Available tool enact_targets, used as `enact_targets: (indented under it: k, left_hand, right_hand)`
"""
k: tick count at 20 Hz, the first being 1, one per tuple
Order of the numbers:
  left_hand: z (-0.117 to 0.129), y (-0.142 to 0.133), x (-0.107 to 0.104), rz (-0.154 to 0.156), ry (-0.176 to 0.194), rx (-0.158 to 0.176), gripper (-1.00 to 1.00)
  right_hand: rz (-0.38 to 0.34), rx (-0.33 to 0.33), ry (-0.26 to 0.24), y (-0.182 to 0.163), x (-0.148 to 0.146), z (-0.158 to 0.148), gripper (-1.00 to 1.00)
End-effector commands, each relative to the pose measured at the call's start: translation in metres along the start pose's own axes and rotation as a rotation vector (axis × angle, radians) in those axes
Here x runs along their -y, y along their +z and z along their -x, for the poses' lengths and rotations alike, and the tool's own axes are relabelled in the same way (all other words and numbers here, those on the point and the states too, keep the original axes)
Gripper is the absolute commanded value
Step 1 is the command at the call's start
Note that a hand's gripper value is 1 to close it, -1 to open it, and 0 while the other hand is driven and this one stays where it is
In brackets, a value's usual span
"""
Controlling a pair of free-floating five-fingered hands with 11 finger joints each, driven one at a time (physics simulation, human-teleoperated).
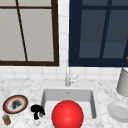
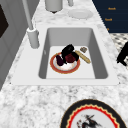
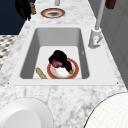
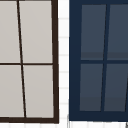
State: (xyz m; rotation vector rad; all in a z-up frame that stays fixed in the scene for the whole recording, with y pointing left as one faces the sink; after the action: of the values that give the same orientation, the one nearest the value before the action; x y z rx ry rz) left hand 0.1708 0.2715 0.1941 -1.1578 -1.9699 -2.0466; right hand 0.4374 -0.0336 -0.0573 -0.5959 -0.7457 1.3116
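A red-rimmed plate [image 2: 64, 68] [image 3: 62, 72] lies on the sink floor. On it are a dark red piece [image 2: 70, 58] [image 3: 57, 63] and a dark purple piece [image 2: 59, 60] [image 3: 68, 66]. My right hand [image 2: 68, 50] [image 3: 58, 57] rests on the plate with its fingers curled over the dark red piece. My left hand [image 1: 37, 110] [image 2: 123, 55] [image 3: 23, 8] hangs in the air just off the counter's front edge, left of the sink, with relaxed fingers pointing down and nothing in them. A large red ball [image 1: 67, 115] covers the front of the sink in the front view.
A wooden stick [image 2: 83, 56] [image 3: 41, 73] lies in the sink beside the plate. A decorated plate [image 1: 15, 104] [image 3: 52, 13] and a small jar [image 1: 6, 120] sit on the left counter. A white plate [image 1: 118, 111] and a grey canister [image 1: 123, 82] stand right. The faucet [image 1: 68, 77] rises behind the sink.
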Motion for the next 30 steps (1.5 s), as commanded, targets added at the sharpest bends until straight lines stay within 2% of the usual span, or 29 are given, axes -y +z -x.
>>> enact_targets:
  k: [1,2,3,5,9,11,12,14,16,20,23,30]
  left_hand:
    - [0.000,0.000,0.000,0.000,0.000,0.000,0.00]
    - [0.000,0.000,0.000,0.000,0.000,0.000,0.00]
    - [0.000,0.000,0.000,0.000,0.000,0.000,0.00]
    - [0.000,0.000,0.000,0.000,0.000,0.000,0.00]
    - [0.000,0.000,0.000,0.000,0.000,0.000,0.00]
    - [0.000,0.000,0.000,0.000,0.000,0.000,0.00]
    - [0.000,0.000,0.000,0.000,0.000,0.000,0.00]
    - [0.000,0.000,0.000,0.000,0.000,0.000,0.00]
    - [0.000,0.000,0.000,0.000,0.000,0.000,0.00]
    - [0.000,0.000,0.000,0.000,0.000,0.000,0.00]
    - [0.000,0.000,0.000,0.000,0.000,0.000,0.00]
    - [0.000,0.000,0.000,0.000,0.000,0.000,0.00]
  right_hand:
    - [0.025,-0.007,-0.007,-0.029,-0.016,0.004,1.00]
    - [0.026,0.040,-0.021,-0.035,-0.017,0.007,1.00]
    - [0.029,0.058,-0.017,-0.038,-0.018,0.003,1.00]
    - [0.032,0.045,-0.011,-0.029,-0.013,0.006,1.00]
    - [0.040,0.091,-0.020,-0.013,-0.013,0.016,1.00]
    - [0.015,0.090,0.012,-0.017,-0.019,0.010,1.00]
    - [0.015,0.089,0.015,-0.017,-0.021,0.009,-1.00]
    - [0.028,0.116,-0.026,-0.002,-0.013,0.012,-1.00]
    - [0.022,0.108,-0.030,-0.002,-0.007,0.012,-1.00]
    - [-0.050,0.119,-0.025,0.003,0.020,0.014,-1.00]
    - [-0.082,0.136,-0.044,0.015,0.032,0.020,-1.00]
    - [-0.018,0.145,-0.026,0.043,0.067,0.035,-1.00]
